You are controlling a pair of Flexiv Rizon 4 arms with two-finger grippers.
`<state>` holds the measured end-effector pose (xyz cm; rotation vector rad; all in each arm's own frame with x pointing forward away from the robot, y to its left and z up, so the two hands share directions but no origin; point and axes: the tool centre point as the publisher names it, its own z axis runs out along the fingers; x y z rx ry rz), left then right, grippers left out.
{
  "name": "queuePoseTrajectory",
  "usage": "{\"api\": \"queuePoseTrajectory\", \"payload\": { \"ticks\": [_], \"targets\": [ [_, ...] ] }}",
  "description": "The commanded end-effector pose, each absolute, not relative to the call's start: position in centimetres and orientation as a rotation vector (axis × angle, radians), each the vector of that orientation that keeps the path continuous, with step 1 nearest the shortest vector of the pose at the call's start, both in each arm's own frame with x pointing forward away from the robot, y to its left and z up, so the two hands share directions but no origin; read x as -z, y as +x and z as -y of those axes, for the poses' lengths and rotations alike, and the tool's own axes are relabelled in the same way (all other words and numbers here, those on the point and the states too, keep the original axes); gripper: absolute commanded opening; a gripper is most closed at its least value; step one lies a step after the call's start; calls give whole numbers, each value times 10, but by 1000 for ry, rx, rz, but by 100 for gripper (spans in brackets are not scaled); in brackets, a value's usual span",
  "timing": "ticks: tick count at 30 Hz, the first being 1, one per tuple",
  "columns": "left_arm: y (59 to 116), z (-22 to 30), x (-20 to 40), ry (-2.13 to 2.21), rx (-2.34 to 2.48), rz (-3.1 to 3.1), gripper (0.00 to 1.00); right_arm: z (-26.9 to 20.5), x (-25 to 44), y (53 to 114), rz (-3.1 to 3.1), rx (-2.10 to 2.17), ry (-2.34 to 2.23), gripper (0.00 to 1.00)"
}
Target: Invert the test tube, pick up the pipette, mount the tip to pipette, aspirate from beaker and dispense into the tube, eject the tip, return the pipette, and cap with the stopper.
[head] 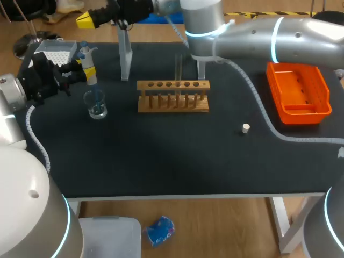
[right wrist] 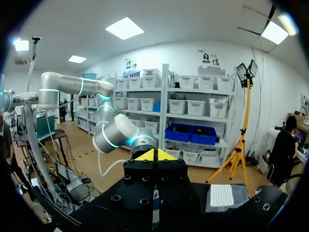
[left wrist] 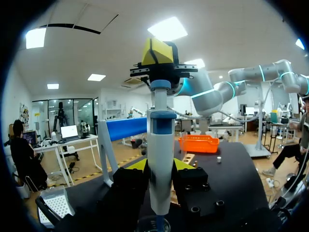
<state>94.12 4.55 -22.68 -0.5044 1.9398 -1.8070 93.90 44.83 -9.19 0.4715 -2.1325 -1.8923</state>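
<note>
Left wrist view | pinching pipette (left wrist: 160,130) in left gripper (left wrist: 160,166) above beaker (head: 95,105) | holding right gripper (left wrist: 157,53), tips pressed together, just over pipette top | probably needing: pressing and releasing slowly, keeping pipette upright

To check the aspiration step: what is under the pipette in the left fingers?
The glass beaker stands directly under the pipette. How far its lower end goes in cannot be seen; the bottom edge of the left wrist view cuts it off.
</note>
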Motion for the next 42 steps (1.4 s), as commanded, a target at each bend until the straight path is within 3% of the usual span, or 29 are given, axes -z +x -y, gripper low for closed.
{"api": "queuePoseTrajectory", "payload": {
  "ticks": [1,2,3,28,42],
  "targets": [
    [941,-45,226,-506,1805,-1939,0,-407,77,913,2270,1835,393,42],
    [941,-45,226,-506,1805,-1939,0,-401,77,911,2289,1821,370,81],
    [941,-45,226,-506,1805,-1939,0,-396,77,909,2305,1816,352,100],
    [941,-45,226,-506,1805,-1939,0,-224,97,915,2483,1786,142,100],
    [941,-45,226,-506,1805,-1939,0,-165,126,936,2576,1763,120,100]
  ]
}}
